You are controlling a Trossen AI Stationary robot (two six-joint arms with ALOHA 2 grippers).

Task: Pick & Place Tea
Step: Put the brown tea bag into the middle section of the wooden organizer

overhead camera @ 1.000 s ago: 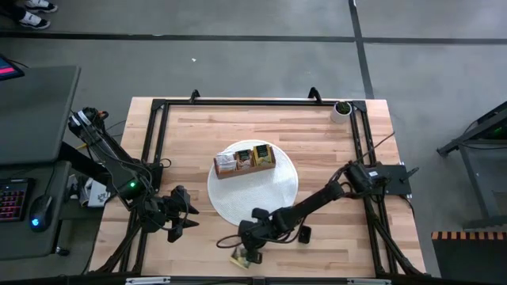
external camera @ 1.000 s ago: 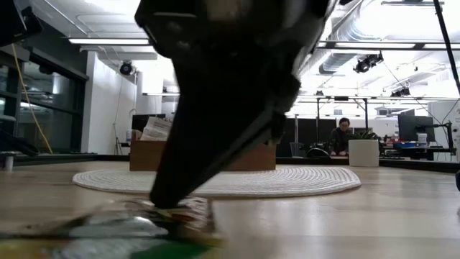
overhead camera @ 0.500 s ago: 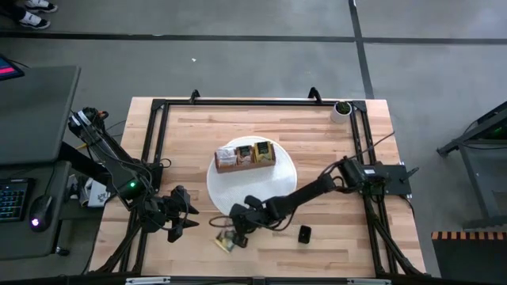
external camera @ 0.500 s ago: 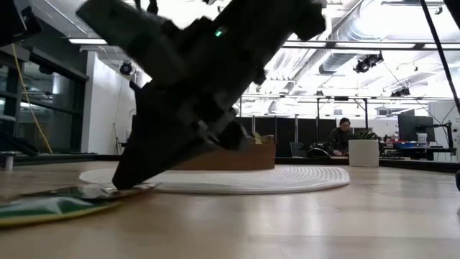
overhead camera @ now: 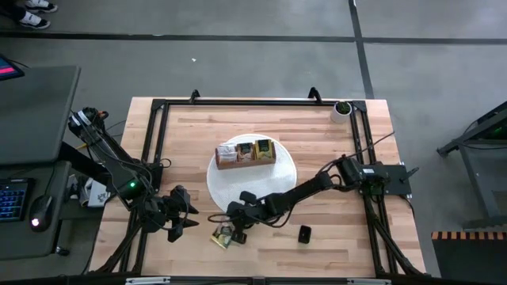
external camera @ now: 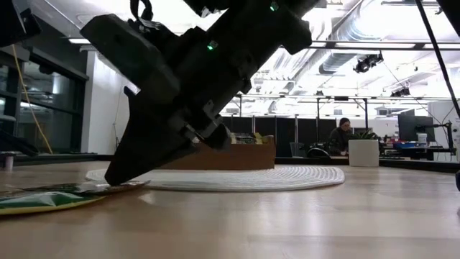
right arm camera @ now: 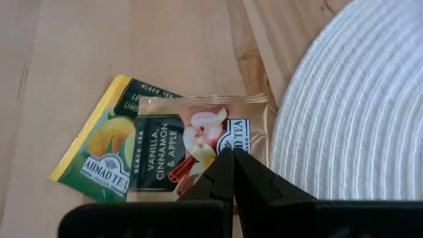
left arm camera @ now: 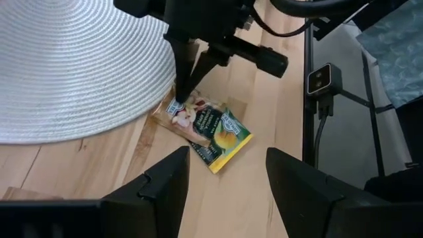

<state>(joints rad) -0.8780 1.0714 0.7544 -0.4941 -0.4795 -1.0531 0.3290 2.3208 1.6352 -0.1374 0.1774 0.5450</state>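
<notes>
Wooden table [overhead camera: 317, 142] carries the round white mat [overhead camera: 269, 186], and on the mat the wooden box [overhead camera: 245, 154] with packets already filed. Over the last second the right gripper [overhead camera: 230, 234], fingers pressed shut tip-down on the brown packet [right arm camera: 198, 142], has dragged it and the green packet [right arm camera: 99, 155] beneath it leftward and away from the near edge, up against the mat's rim; pushed, I judge, not lifted. Both lie flat, long axes skewed to the table edges. Left gripper [overhead camera: 181, 219] waits beside them, parted and empty.
</notes>
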